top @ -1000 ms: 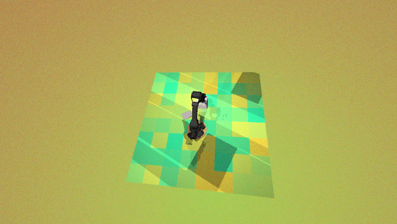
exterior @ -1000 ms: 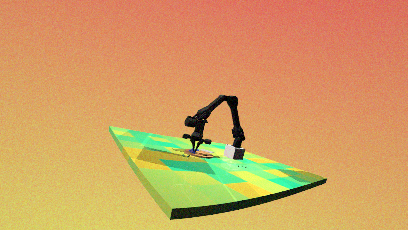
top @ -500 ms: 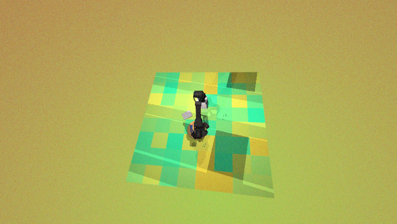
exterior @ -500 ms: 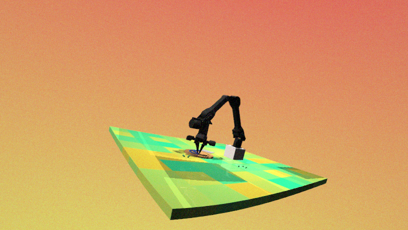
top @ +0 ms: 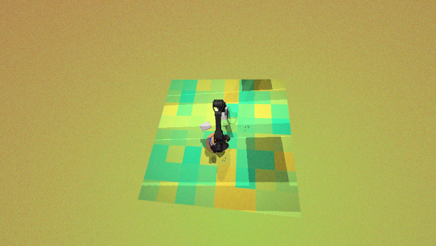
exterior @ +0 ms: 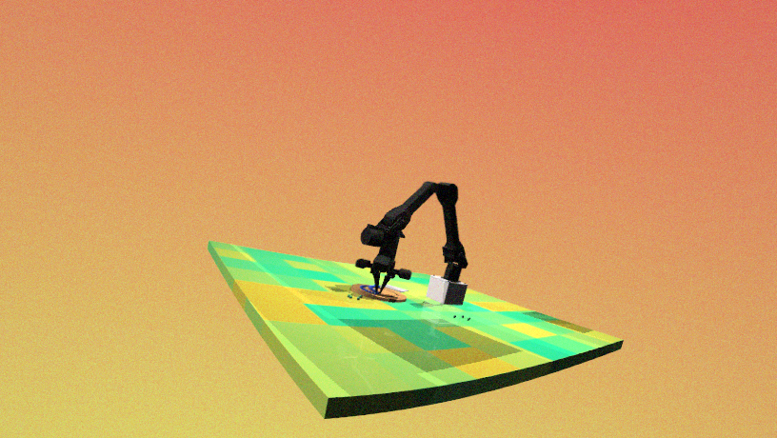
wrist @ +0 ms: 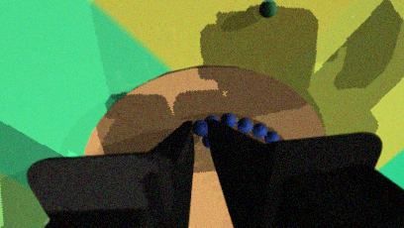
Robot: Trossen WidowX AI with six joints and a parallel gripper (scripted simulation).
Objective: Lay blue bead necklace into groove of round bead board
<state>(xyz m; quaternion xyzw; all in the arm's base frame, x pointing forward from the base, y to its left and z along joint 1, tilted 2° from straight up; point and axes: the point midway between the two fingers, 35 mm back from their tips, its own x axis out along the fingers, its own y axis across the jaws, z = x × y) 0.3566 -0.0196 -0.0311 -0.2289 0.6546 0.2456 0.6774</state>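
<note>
The round tan bead board (wrist: 149, 101) (top: 212, 141) (exterior: 393, 295) lies on the patchwork table top, under my gripper. My gripper (wrist: 200, 127) (top: 217, 147) (exterior: 379, 289) points down at the board, its tips just above the surface. It is shut on the blue bead necklace (wrist: 245, 125) (exterior: 369, 288). One bead sits between the fingertips and a short run of beads trails off to the right in the wrist view. The rest of the necklace is hidden behind the fingers.
A white box (top: 225, 114) (exterior: 446, 289) stands at the arm's base. A pale grey card (top: 205, 125) lies beside the board. A few small dark beads (top: 246, 127) (exterior: 461, 316) lie loose on the table, and a green one (wrist: 267, 8) lies beyond the board.
</note>
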